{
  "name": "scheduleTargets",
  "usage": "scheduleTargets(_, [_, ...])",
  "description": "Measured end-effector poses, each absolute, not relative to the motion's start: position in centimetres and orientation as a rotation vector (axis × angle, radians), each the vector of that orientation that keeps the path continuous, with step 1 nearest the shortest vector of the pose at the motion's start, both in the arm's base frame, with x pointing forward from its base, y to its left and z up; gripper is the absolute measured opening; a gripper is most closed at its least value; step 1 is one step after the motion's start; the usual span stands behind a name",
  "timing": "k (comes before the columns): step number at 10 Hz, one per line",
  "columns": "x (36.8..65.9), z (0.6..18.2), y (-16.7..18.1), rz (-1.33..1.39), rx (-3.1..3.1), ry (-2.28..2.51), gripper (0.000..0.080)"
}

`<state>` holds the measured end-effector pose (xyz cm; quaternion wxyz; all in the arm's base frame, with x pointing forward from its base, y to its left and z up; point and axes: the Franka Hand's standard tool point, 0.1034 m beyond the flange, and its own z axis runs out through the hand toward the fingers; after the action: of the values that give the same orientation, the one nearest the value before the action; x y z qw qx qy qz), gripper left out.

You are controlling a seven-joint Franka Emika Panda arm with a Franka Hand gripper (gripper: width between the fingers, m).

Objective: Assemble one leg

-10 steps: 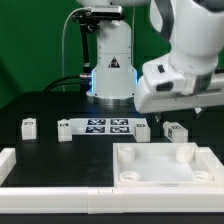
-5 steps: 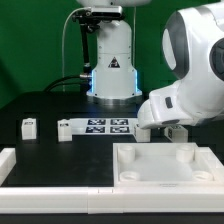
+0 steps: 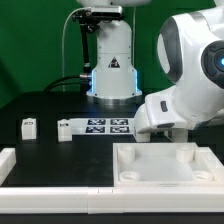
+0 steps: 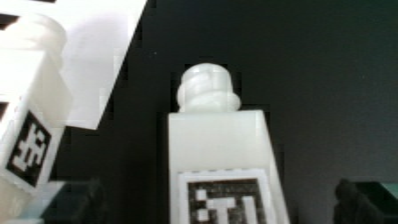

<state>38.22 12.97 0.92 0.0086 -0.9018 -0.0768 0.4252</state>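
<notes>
The gripper (image 4: 217, 200) is hanging low over the table (image 4: 302, 60) with its fingers (image 4: 365, 197) spread wide, one on each side of the leg (image 4: 217, 150) and neither touching it, so nothing is being held; the leg is lying on its side on the dark table, tagged face up, its narrower rounded tip pointing away from the wrist; in the exterior view the arm's wrist is hiding it, just behind the far corner of the white panel (image 3: 165, 165) on the exterior view's right, past the end of the marker board (image 3: 108, 126). I am judging the leg to be light, rigid plastic with smooth, rather slippery faces; the flat sides of its square body are offering the surest hold, so the fingers should be closing there, squarely, leaving the tip free for a socket.
</notes>
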Motion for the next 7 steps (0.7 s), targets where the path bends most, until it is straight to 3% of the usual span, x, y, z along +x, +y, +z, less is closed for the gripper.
scheduleTargets(1, [38.18,0.91,12.97,1.329,-2.817,-0.24,0.0513])
scheduleTargets(2, [38.19,0.91,12.98,1.329,-2.817,-0.241,0.0513])
scheduleTargets(3, [38.19,0.91,12.98,1.329,-2.817,-0.241,0.0374])
scheduleTargets(4, [38.17,0.92,12.98,1.33,-2.817,-0.241,0.0287])
scheduleTargets(7, [38.17,0.92,12.99,1.33,-2.817,-0.241,0.0287])
